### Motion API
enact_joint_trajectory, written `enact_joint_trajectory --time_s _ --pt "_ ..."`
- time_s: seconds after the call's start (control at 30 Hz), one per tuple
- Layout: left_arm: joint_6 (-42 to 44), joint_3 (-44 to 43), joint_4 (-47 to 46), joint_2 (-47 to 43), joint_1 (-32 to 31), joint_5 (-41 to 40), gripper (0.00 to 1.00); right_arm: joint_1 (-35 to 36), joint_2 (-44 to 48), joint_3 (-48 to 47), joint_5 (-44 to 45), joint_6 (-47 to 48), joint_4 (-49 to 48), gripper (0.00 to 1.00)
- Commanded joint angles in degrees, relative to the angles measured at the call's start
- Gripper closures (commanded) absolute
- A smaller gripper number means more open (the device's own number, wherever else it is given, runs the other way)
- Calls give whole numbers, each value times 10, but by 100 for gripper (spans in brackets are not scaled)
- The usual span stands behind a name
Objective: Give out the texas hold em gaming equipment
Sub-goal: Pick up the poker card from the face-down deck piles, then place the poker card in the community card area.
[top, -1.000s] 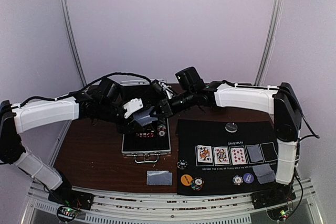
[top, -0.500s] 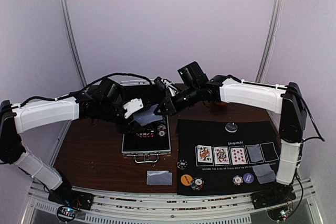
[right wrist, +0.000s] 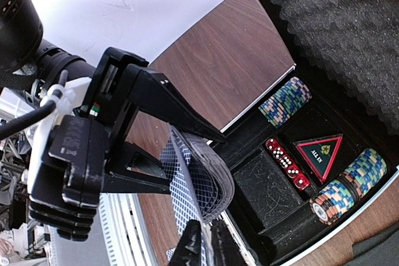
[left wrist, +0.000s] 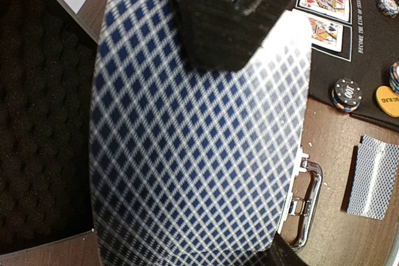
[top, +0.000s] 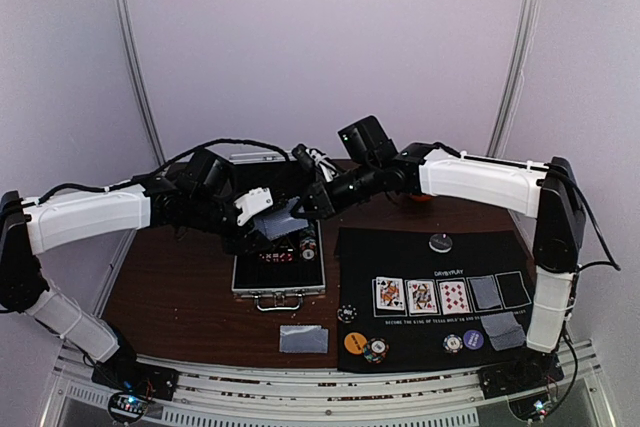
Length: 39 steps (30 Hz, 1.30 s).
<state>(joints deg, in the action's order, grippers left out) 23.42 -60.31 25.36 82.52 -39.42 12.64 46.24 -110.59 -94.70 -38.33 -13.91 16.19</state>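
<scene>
My left gripper hangs over the open silver case, shut on a bowed deck of blue-checked playing cards. That deck's back fills the left wrist view, under one dark finger. My right gripper meets the deck from the right, its fingertips pinched on the edge of the outermost card. On the black mat lie three face-up cards, face-down cards, small chip stacks, an orange disc and a purple disc.
The case holds rolls of striped chips, red dice and a triangular All In marker. A face-down pair of cards lies on the brown table in front of the case. A dark disc sits at the mat's far edge.
The right arm has kept about the same pose, its gripper still at the deck's edge. The left arm and the deck have stayed where they were.
</scene>
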Motion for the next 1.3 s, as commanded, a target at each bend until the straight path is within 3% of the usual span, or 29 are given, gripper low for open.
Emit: enact_joint_trajectory --time_s 0.0,0.23,0.37,0.83,1.0,1.1,1.27 --pt "1 2 -19 -9 1 4 51 0 3 -16 13 4 4 89" --pt "1 1 -19 -8 1 5 50 0 11 -19 29 15 29 87" --pt "1 1 -19 -7 0 6 51 -2 12 -25 32 18 41 100" --pt "1 0 -19 -6 1 6 51 -28 71 -8 -9 9 52 100" --pt "1 1 -20 -7 0 6 51 -85 144 84 -2 -73 -25 100" --pt "0 1 -20 -7 1 5 51 -145 223 177 87 -164 -54 100" --pt "-1 -1 -20 -9 1 4 51 -321 376 379 216 -292 32 100"
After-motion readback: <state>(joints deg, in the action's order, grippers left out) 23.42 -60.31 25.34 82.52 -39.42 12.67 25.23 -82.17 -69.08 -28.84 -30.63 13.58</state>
